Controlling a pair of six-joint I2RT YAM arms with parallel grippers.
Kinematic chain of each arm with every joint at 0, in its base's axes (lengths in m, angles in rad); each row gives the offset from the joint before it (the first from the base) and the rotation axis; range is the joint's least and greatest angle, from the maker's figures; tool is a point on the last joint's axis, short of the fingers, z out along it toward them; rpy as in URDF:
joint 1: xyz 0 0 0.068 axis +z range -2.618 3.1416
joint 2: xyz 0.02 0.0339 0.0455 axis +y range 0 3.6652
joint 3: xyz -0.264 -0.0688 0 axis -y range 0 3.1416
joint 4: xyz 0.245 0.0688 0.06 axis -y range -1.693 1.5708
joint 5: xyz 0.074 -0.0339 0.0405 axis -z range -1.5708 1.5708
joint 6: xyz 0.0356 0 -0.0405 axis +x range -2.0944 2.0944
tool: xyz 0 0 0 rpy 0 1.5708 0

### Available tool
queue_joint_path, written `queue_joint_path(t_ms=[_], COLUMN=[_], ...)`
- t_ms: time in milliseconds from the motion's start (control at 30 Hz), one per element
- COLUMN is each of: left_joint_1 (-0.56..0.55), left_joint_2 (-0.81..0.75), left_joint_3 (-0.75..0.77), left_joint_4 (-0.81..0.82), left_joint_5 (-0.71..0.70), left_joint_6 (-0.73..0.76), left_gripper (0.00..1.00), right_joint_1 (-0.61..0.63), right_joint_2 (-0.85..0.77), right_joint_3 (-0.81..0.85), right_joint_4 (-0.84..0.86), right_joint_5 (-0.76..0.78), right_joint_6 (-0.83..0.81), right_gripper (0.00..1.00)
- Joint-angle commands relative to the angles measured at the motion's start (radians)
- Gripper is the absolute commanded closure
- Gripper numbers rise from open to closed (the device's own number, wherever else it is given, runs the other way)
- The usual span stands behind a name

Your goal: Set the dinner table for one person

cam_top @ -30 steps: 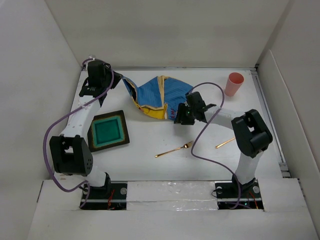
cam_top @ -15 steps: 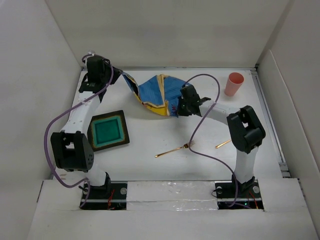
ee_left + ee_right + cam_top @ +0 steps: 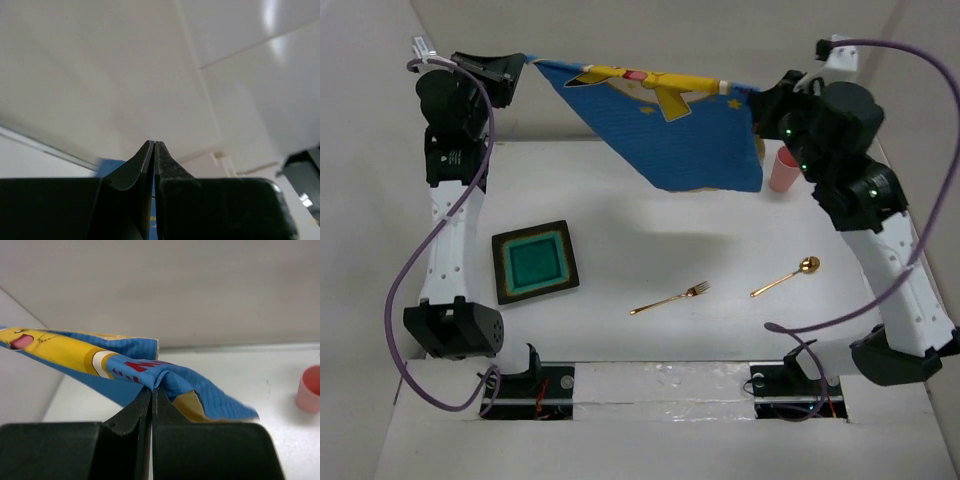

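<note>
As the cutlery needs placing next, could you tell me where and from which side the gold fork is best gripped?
Probably mid-handle on the gold fork, from straight above, jaws closing across its width. It lies flat on the dinner table, thin and slanted, tines toward the far right, so a sideways approach has little to pinch.

High, wide apart: left gripper (image 3: 523,61), right gripper (image 3: 757,106), both clamped.

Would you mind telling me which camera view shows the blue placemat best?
The top external view: the placemat hangs partly spread there, its print visible. The right wrist view shows only a long folded stretch, and the left wrist view just a blue sliver.
</note>
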Motion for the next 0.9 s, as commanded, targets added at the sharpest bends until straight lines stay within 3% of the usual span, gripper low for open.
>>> queue_joint_path(t_ms=[0, 200, 433, 567, 600, 700, 800, 867], left_joint_1=[-0.002, -0.011, -0.021, -0.039, -0.039, -0.039, -0.039, -0.030], left_joint_2=[-0.071, -0.061, 0.007, 0.100, 0.143, 0.169, 0.179, 0.164], left_joint_3=[0.045, -0.033, -0.176, -0.063, -0.013, 0.033, 0.098, 0.083], left_joint_4=[0.129, 0.175, 0.239, 0.176, 0.196, 0.230, 0.227, 0.225], left_joint_5=[0.064, 0.033, 0.003, -0.031, -0.017, 0.003, 0.009, 0.012], left_joint_6=[-0.094, -0.131, -0.222, -0.174, -0.189, -0.214, -0.192, -0.160], left_gripper=[1.00, 1.00, 1.00, 1.00, 1.00, 1.00, 1.00, 1.00], right_joint_1=[-0.004, -0.074, -0.204, -0.215, -0.227, -0.243, -0.270, -0.270], right_joint_2=[-0.006, 0.025, 0.224, 0.376, 0.491, 0.560, 0.527, 0.470], right_joint_3=[0.082, 0.108, 0.179, 0.378, 0.585, 0.695, 0.682, 0.581], right_joint_4=[-0.157, -0.125, -0.068, -0.080, -0.126, -0.140, -0.093, -0.049], right_joint_5=[0.083, 0.062, -0.104, -0.141, -0.147, -0.168, -0.184, -0.196], right_joint_6=[-0.073, -0.093, -0.079, -0.079, -0.082, -0.076, -0.063, -0.073], right_gripper=[1.00, 1.00, 1.00, 1.00, 1.00, 1.00, 1.00, 1.00])
